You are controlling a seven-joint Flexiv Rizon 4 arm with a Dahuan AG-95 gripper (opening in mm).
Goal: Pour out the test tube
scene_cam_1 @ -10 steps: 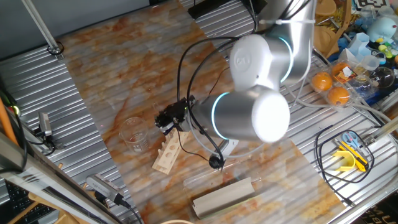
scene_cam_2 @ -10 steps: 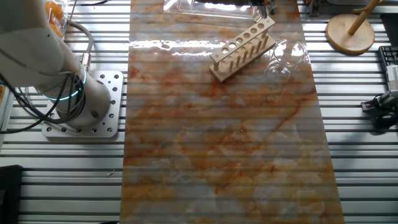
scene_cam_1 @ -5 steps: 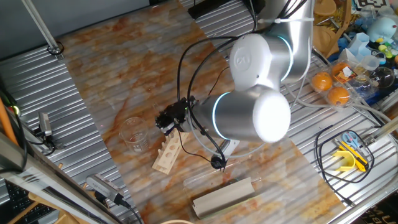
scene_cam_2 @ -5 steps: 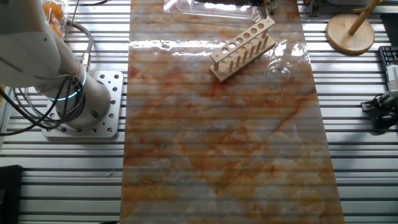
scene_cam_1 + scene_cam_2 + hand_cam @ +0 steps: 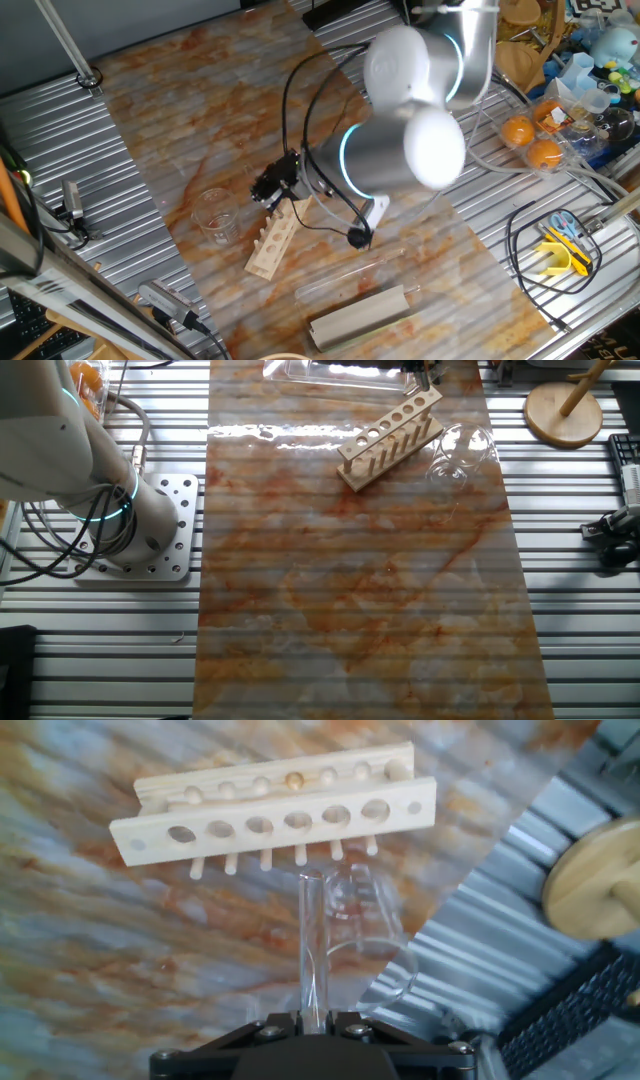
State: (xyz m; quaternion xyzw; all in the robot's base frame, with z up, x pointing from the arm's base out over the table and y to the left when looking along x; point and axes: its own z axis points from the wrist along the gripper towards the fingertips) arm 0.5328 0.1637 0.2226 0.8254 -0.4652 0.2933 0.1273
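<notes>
Hand view: claw [image 5: 312, 1016] pinching test tube [image 5: 314, 945] over beaker [image 5: 368, 935].
Judging: keep the mouth inside the rim while tipping.

arm [image 5: 405, 150]: silver-grey rounded joints, cyan light rings | cables: black, looped along the wrist | gripper [image 5: 312, 1025]: black, small screws | base plate [image 5: 165, 530]: perforated grey metal

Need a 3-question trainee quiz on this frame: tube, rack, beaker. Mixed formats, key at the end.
1. True or false: the gripper is shut on the test tube.
2. In the hand view, the beaker lies: A) left of the tube, B) right of the tube, C) on the rack.
3. Fill in: the wooden rack has ___ large holes in its front bar.

Key: 1 true; 2 B; 3 six.
</notes>
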